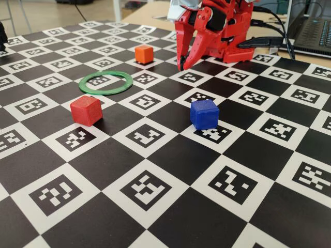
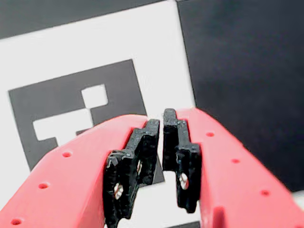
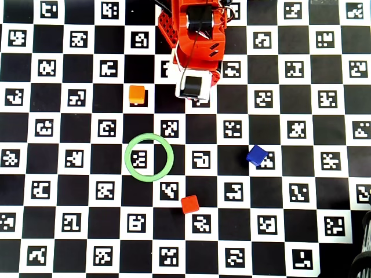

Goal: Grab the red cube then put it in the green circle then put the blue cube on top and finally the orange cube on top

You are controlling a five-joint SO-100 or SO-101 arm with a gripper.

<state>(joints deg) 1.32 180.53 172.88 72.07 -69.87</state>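
Observation:
The red cube lies on the checkered mat at the front left, just in front of the green circle. The ring is flat and has nothing inside it. The blue cube lies to the right. The orange cube lies at the back, beyond the ring. My red gripper hangs tip-down at the back, just right of the orange cube and apart from it. In the wrist view my gripper is shut with only a sliver between the black pads, and it holds nothing. The overhead view shows the red cube, the ring, the blue cube and the orange cube.
The mat of black squares and printed markers covers the table. The arm's red base stands at the back edge. A laptop and cables lie behind it at the far right.

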